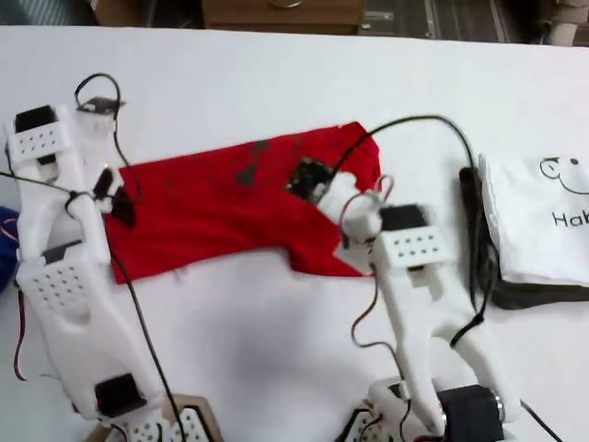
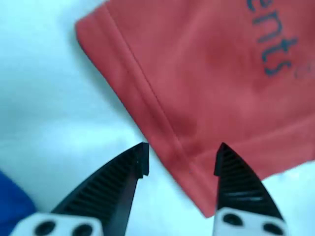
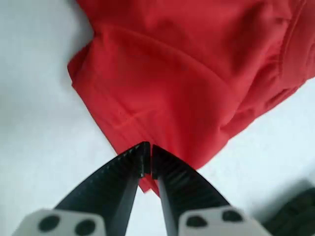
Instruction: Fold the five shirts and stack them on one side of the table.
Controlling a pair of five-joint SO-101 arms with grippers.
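Left arm is seen along the left side of the white table (image 1: 276, 83) in the high view, reaching away from its base, with the left gripper (image 2: 182, 152) held low at the left end of the red shirt (image 1: 212, 207). Its jaws are spread apart, and a hemmed corner of the shirt is straddled between the two black fingers (image 2: 123, 172). No cloth is pinched.

Right arm is angled from its base near the front edge toward the shirt's right end. The right gripper (image 3: 149, 160) is pressed together, with the shirt's edge pinched at the fingertips. Bunched red fabric lies just beyond them.

The red shirt is spread crosswise mid-table between the two arms, partly folded, with dark print visible on it.

A folded white shirt (image 1: 538, 221) is stacked on a dark folded garment (image 1: 515, 295) at the right side of the table, apart from the red shirt. A blue cloth (image 1: 5, 239) is seen at the left edge, near the left arm.
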